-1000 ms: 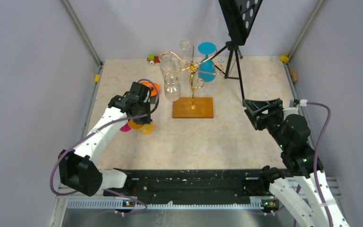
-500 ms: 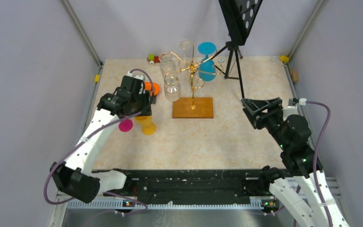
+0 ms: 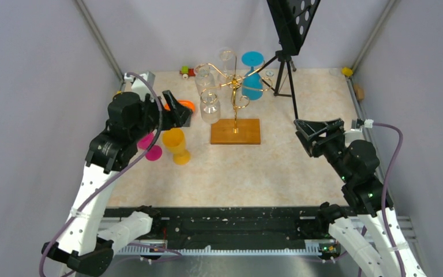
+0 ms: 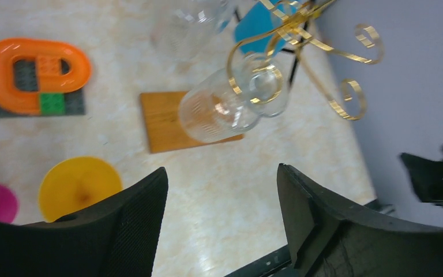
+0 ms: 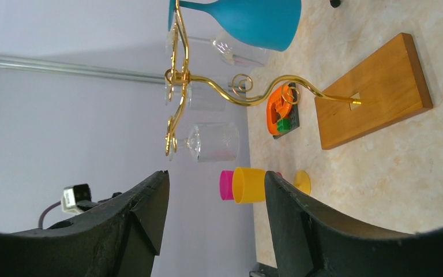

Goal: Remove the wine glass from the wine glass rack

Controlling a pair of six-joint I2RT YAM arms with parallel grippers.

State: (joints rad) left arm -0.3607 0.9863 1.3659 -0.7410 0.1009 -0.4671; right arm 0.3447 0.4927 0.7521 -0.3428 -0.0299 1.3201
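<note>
Your left arm stands tall, elbow bent, and your left gripper points toward the middle, its jaws spread wide and holding nothing. Your right arm leans inward; your right gripper is likewise spread and empty.

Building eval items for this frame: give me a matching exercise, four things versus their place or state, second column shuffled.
A. yellow glass
B. blue glass
C. orange ring
D. left pincer

1. open, holding nothing
2. hangs bowl down on the wine glass rack
3. stands upright on the table
4. lies on a dark brick plate

Pairs: A-3, B-2, C-4, D-1
</note>
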